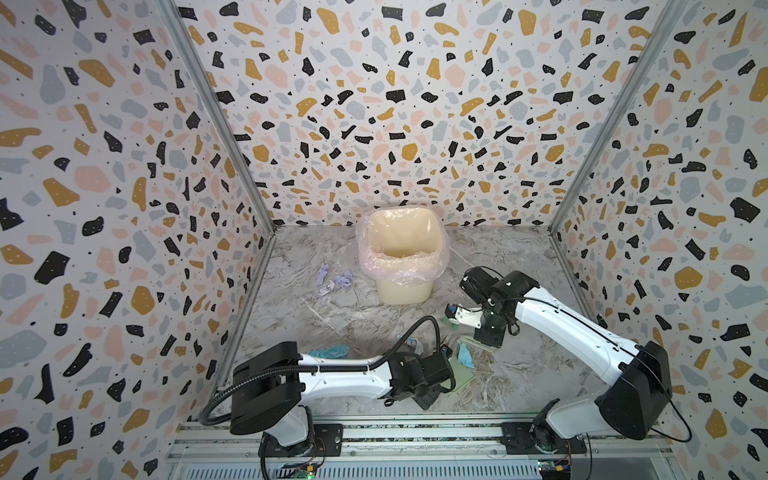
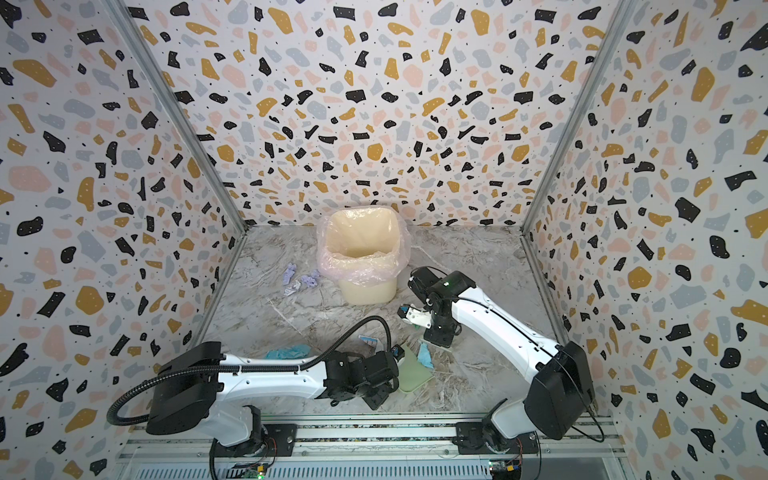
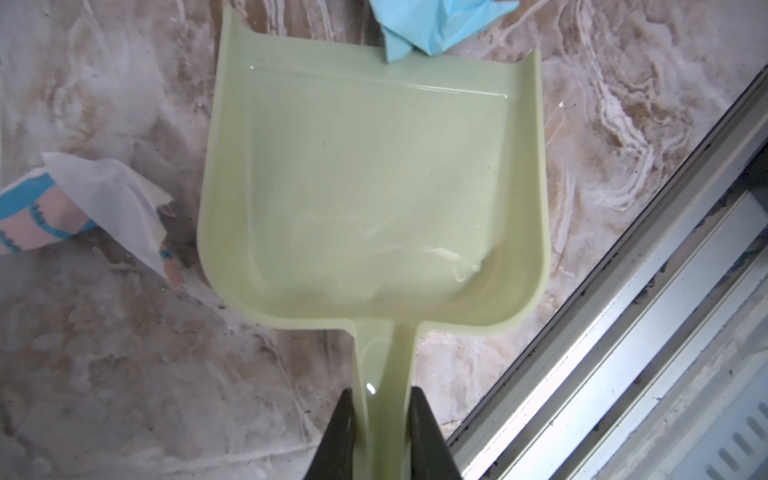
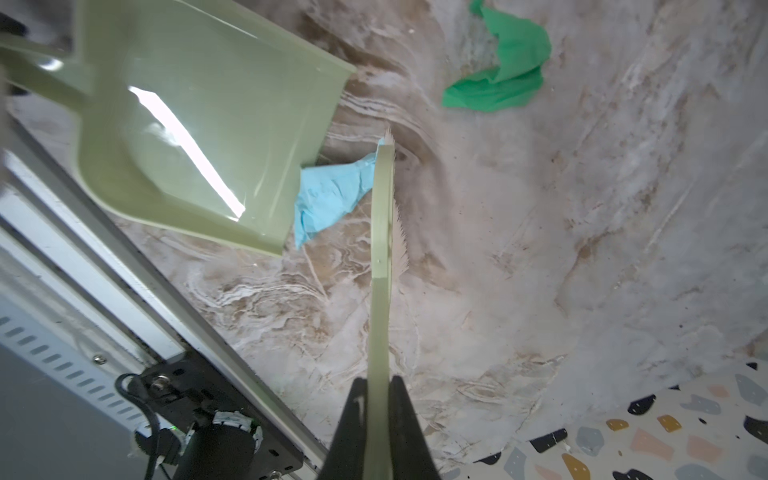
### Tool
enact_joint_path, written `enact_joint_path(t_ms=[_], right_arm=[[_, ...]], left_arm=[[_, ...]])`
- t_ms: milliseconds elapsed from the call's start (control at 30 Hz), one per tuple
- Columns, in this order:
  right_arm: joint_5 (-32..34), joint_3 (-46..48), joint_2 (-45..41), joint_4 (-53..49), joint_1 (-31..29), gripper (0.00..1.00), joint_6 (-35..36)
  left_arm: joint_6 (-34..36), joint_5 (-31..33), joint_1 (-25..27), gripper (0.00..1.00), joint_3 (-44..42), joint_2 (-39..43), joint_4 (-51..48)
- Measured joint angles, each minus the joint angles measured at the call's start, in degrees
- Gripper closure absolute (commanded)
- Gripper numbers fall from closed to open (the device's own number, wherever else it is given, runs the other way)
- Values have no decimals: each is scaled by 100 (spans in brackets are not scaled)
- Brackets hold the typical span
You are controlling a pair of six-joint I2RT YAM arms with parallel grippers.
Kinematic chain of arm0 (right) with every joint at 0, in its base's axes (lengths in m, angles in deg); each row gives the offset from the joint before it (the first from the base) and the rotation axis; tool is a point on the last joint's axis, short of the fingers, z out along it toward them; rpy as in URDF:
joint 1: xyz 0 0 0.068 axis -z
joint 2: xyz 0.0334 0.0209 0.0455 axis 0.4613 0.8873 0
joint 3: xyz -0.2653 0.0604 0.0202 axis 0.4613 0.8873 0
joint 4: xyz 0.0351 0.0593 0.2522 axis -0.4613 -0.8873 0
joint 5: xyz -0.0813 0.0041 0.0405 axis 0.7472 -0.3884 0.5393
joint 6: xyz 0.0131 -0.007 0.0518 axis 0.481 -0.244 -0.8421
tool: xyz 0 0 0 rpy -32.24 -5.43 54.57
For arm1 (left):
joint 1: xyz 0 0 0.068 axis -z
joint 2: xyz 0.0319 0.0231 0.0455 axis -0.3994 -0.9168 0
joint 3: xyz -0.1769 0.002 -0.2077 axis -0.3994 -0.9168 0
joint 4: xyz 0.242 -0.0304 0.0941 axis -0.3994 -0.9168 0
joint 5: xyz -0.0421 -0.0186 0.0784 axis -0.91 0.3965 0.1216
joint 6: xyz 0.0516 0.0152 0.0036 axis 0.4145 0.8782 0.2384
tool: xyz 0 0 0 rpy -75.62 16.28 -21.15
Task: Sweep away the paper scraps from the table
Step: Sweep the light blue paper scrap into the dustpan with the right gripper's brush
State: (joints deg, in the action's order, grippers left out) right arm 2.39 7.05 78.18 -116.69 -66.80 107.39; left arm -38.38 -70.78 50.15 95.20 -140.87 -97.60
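Observation:
My left gripper [image 3: 384,399] is shut on the handle of the pale green dustpan [image 3: 365,187], which lies flat on the table [image 1: 332,316] near the front edge. The right gripper [image 4: 379,386] is shut on the thin handle of a pale green brush [image 4: 382,249], whose bristles rest on the table beside the pan's lip. A light blue scrap [image 4: 332,195] sits between brush and lip, partly on the lip. A green scrap [image 4: 503,79] lies beyond the brush. A white printed scrap [image 3: 104,199] lies beside the pan. Lavender scraps [image 1: 334,278] lie left of the bin. Another blue scrap [image 1: 328,352] lies behind my left arm.
A cream bin [image 1: 403,291] with a pink liner [image 1: 399,266] stands at the back middle of the table. Speckled walls close three sides. A metal rail [image 1: 415,419] runs along the front edge, close to the dustpan.

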Motion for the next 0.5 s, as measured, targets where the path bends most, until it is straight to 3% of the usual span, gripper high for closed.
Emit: enact_joint_path(t_ms=[267, 500], right_arm=[[-992, -398, 114, -256, -245, 100, -122], [-1368, -625, 203, -354, -273, 100, -310]], left_arm=[[-39, 13, 0, 100, 46, -57, 7], [-39, 13, 0, 100, 46, -79, 9]])
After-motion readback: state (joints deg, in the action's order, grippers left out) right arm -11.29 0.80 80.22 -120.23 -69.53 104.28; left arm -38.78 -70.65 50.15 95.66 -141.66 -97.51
